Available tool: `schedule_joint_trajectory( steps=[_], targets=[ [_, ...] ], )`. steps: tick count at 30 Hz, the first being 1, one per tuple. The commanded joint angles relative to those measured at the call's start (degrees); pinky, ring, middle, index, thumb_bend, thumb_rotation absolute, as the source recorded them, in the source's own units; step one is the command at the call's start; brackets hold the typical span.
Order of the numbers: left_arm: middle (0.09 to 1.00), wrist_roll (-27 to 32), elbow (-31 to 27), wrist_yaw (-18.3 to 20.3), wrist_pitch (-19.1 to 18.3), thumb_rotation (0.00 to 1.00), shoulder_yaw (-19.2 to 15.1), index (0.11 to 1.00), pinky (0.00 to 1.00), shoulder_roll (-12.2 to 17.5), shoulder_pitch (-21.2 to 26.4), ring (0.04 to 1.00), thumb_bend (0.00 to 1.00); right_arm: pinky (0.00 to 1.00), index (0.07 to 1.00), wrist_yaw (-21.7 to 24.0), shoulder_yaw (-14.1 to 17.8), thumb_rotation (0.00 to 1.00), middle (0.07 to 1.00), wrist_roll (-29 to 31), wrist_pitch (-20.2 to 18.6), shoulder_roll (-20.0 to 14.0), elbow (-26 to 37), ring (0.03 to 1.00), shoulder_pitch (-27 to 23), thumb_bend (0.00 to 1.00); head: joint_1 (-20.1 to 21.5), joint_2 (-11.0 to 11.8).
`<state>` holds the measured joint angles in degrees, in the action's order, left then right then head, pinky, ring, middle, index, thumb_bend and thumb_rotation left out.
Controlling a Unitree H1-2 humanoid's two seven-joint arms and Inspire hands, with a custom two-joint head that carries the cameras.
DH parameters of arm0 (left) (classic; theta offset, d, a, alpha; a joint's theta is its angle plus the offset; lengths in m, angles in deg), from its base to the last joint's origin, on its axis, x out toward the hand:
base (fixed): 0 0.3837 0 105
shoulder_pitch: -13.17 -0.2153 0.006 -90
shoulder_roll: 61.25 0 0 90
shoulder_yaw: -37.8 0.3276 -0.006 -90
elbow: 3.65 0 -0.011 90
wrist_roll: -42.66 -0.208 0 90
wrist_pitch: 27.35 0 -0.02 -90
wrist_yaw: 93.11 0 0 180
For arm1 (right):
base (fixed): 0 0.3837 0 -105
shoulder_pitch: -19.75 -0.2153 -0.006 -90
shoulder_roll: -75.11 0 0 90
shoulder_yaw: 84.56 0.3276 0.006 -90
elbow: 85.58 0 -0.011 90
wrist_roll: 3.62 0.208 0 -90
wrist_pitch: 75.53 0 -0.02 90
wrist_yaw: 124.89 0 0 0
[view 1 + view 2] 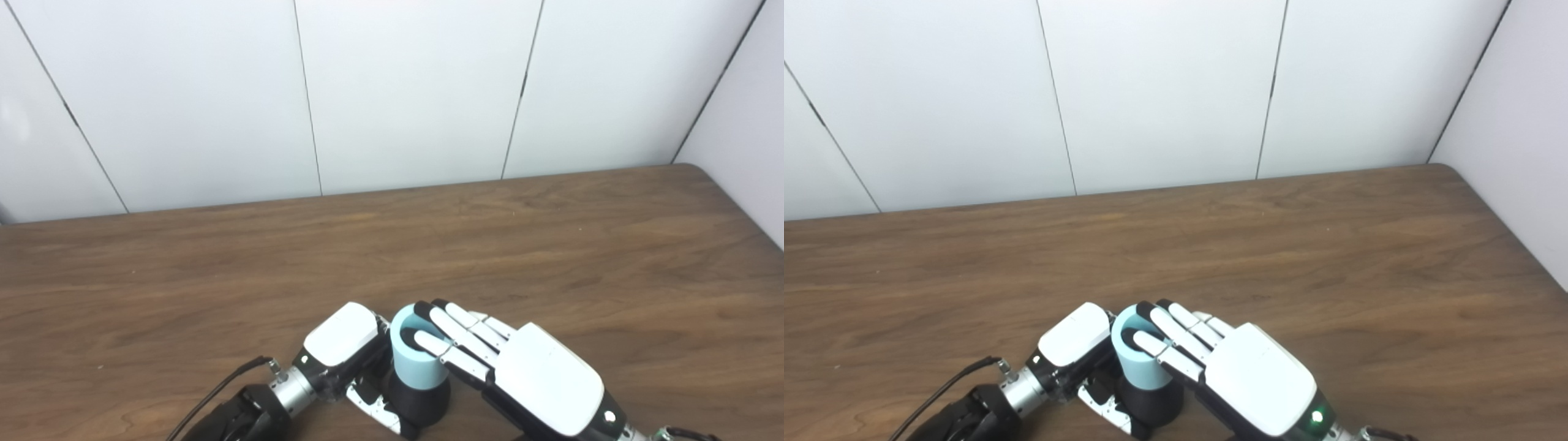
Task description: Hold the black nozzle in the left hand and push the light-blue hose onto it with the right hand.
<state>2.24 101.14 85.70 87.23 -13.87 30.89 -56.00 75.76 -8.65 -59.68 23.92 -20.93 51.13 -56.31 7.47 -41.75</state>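
The light-blue hose [415, 362] is a short open tube standing upright on top of the black nozzle [422, 405], near the table's front edge. My right hand [520, 373] reaches open over the hose from the right, its dark fingertips [422, 309] lying over the hose's open rim. My left hand [346, 349] grips the black nozzle from the left, fingers curled round its base. In the right eye view the hose [1142, 360] sits on the nozzle [1151, 404] between the left hand [1072, 343] and the right hand [1237, 373]. The nozzle's lower part is partly hidden by my left hand.
The brown wooden table [551, 257] stretches behind and to both sides of the hands. White wall panels [404, 92] stand along its far edge and right side. A black cable [214, 392] runs along my left forearm.
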Motion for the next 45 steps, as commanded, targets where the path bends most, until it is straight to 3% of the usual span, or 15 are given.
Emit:
schedule_joint_trajectory(
  steps=[1, 4, 7, 13, 25, 31, 45],
  targets=[
    [0.471, -1.23, 6.90, 9.25, -4.54, 0.00, 2.70, 0.485, 0.14, 0.83, -4.45, 0.181, 0.52, 0.87, 0.907, 8.31, -1.90, 0.86, 0.961, -1.60, 0.27, -2.58, -4.44, 0.965, 2.67, 0.65, -0.13, -0.79],
    [0.471, -1.42, 6.47, 9.70, -4.90, 0.00, 2.84, 0.485, 0.14, 0.88, -4.27, 0.183, 0.52, 0.91, 0.922, 8.66, -1.73, 0.86, 0.975, -1.08, 0.07, -2.98, -4.40, 0.984, 2.49, 0.64, -0.17, -0.90],
    [0.471, -1.82, 6.34, 9.57, -4.81, 0.00, 2.98, 0.485, 0.17, 0.91, -4.19, 0.218, 0.52, 0.91, 0.920, 8.37, -1.64, 0.93, 0.975, -0.81, 0.27, -3.30, -4.57, 0.985, 2.44, 0.66, -0.25, -1.02],
    [0.471, -0.84, 6.82, 9.66, -4.84, 0.00, 2.63, 0.485, 0.15, 0.71, -4.26, 0.195, 0.52, 0.91, 0.918, 8.09, -1.62, 0.86, 0.973, -1.49, 0.39, -3.14, -4.69, 0.986, 2.45, 0.65, -0.36, -0.93],
    [0.471, -0.19, 8.57, 9.51, -3.85, 0.00, 2.84, 0.485, 0.14, 0.49, -3.38, 0.182, 0.52, 0.92, 0.923, 8.23, -1.92, 0.89, 0.989, -2.57, 0.40, -2.83, -5.33, 0.996, 2.04, 0.63, -0.21, -1.15],
    [0.471, -0.51, 8.83, 9.54, -3.91, 0.00, 2.96, 0.485, 0.15, 0.44, -3.16, 0.200, 0.52, 0.92, 0.919, 8.05, -1.90, 0.83, 0.985, -2.61, 0.50, -2.89, -5.48, 0.993, 2.02, 0.62, -0.24, -1.11],
    [0.471, -0.23, 10.28, 9.24, -3.65, 0.00, 2.89, 0.485, 0.17, 0.21, -2.71, 0.215, 0.52, 0.90, 0.917, 8.29, -2.36, 0.94, 0.986, -3.71, 1.16, -2.96, -4.89, 0.989, 2.13, 0.67, 0.00, -0.61]
  ],
)
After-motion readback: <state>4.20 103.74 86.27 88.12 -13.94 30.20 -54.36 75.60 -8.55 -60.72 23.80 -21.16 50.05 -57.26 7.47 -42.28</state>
